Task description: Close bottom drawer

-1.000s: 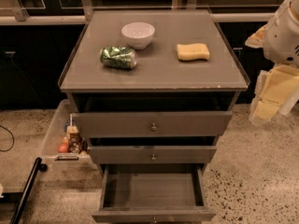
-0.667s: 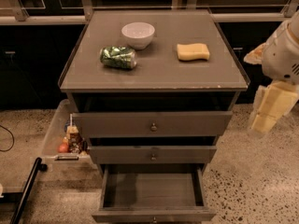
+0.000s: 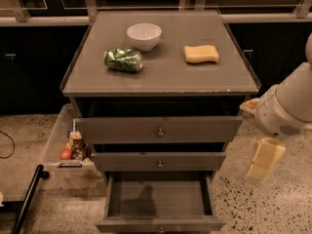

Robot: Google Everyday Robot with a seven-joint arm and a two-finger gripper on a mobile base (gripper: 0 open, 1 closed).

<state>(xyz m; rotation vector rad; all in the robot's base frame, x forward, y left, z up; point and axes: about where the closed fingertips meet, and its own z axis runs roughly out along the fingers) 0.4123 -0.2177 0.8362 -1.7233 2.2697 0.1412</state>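
The grey-brown cabinet (image 3: 161, 77) has three drawers. The bottom drawer (image 3: 159, 200) is pulled far out, with its empty inside showing and its front (image 3: 161, 224) at the lower edge of the view. The small knob (image 3: 160, 229) is barely in view. The middle drawer (image 3: 160, 162) and the top drawer (image 3: 159, 129) stick out a little. My gripper (image 3: 264, 158) hangs from the white arm (image 3: 285, 108) to the right of the cabinet, at about the height of the middle drawer, apart from the drawers.
On the cabinet top lie a white bowl (image 3: 144, 35), a crumpled green can (image 3: 123, 60) and a yellow sponge (image 3: 201, 53). A clear bin (image 3: 54, 140) with bottles stands left of the cabinet. A black pole (image 3: 28, 199) leans at lower left.
My arm and gripper have moved down and slightly left, along the cabinet's right side. The drawers have not moved.
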